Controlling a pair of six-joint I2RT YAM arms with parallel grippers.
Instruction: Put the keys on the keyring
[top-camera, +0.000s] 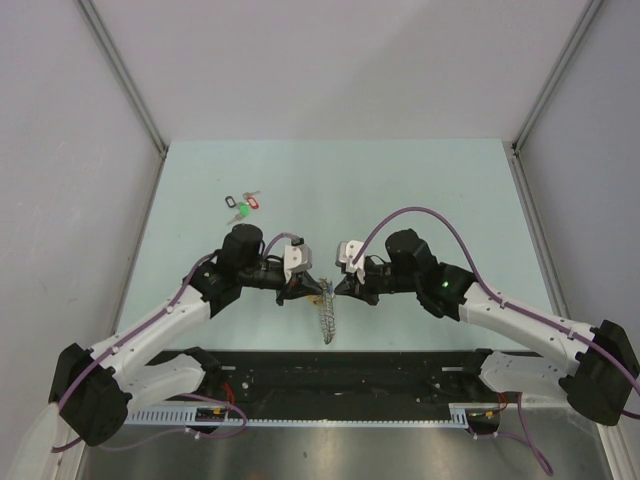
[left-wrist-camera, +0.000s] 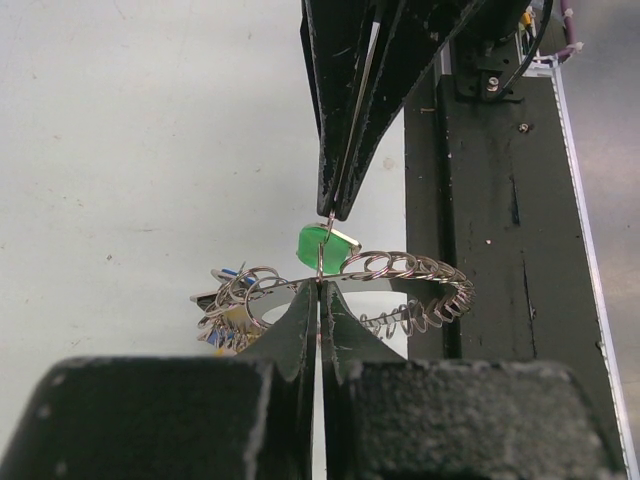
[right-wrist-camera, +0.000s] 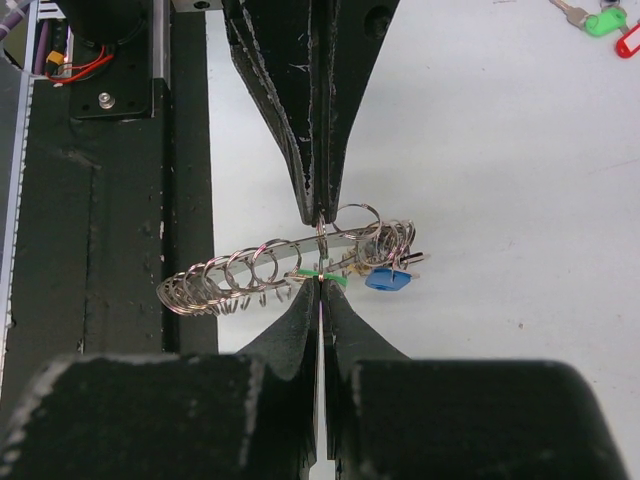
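Two hands meet tip to tip just below the middle of the top view, and the keyring (left-wrist-camera: 420, 268) hangs between them over the near edge of the desk (top-camera: 400, 190), beside the black rail (top-camera: 350, 365). The left hand (left-wrist-camera: 319, 288) has its jaws pressed together on the coiled wire of the keyring. The right hand (right-wrist-camera: 320, 287) is also pinched tight, its tip right at the green-tagged key (left-wrist-camera: 318, 245). It seems to grip that key by its tag or its small loop, but which of the two is too fine to tell. The blue-tagged key (right-wrist-camera: 385, 280) sits among the loops at the right end of the coil in the right wrist view and looks already threaded, though the tangle of wire hides the joint. A bunch of three keys (top-camera: 243, 206) lies well apart in the upper left of the top view and takes no part. The step in hand appears to be working the green key along the coil. Several things could spoil it. The wire is thin and both grips are only at the very tips, so a small twist could let it slip and drop the whole ring onto the rail. Pulling the hands apart too hard could stretch the coil, while pushing them closer could knock the tips together. Letting go before the green key's loop is fully past the wire end would leave it free to fall off.
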